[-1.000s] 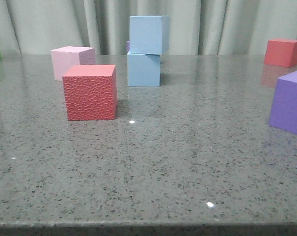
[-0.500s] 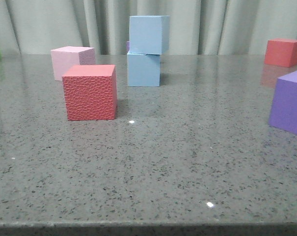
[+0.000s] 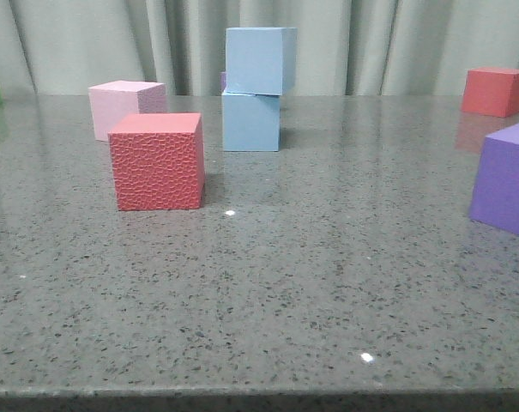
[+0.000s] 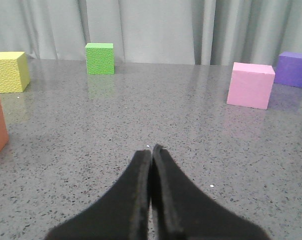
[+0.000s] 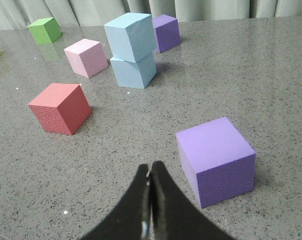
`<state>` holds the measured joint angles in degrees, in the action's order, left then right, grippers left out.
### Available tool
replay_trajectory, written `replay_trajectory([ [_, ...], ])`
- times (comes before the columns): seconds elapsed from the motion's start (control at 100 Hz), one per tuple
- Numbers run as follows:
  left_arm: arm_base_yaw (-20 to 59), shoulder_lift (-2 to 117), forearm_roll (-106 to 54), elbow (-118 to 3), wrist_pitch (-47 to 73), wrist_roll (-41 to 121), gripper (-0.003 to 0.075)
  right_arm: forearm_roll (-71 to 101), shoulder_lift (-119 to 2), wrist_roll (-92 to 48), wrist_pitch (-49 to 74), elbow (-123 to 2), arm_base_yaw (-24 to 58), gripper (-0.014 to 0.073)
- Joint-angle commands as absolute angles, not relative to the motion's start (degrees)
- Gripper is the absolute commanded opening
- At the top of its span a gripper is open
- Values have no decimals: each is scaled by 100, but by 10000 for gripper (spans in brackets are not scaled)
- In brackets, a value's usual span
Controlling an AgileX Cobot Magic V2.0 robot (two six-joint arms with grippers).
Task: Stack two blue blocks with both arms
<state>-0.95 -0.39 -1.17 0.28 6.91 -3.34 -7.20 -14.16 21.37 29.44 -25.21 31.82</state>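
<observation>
Resting stacked at the far middle of the speckled bench (image 3: 268,283), the upper blue block (image 3: 257,60) is sitting slightly skewed on the lower blue block (image 3: 250,122). Left fingers (image 4: 151,152) and right fingers (image 5: 151,170) are clenched, empty. No readable markings anywhere.

The left tool (image 4: 151,150) is staying low over the table (image 4: 141,115), its two black fingers pressed tight together. The right tool (image 5: 151,167) is doing the same, holding nothing.
</observation>
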Motion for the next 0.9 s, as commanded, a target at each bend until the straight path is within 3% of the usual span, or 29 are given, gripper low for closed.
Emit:
replay_trajectory([
  [0.0,-101,-218,-162,45,242,-334,-18,-809,-1457,2077,2460,-2655,3172,-68],
  [0.39,-101,-218,-162,45,242,-334,-18,-943,-1457,2077,2197,-2433,3083,-68],
  [0.75,-101,-218,-162,45,242,-334,-18,-852,-1432,1780,-276,-1029,1547,-68],
  [0.89,-101,-218,-162,45,242,-334,-18,-847,-979,1721,-694,-388,1035,-68],
])
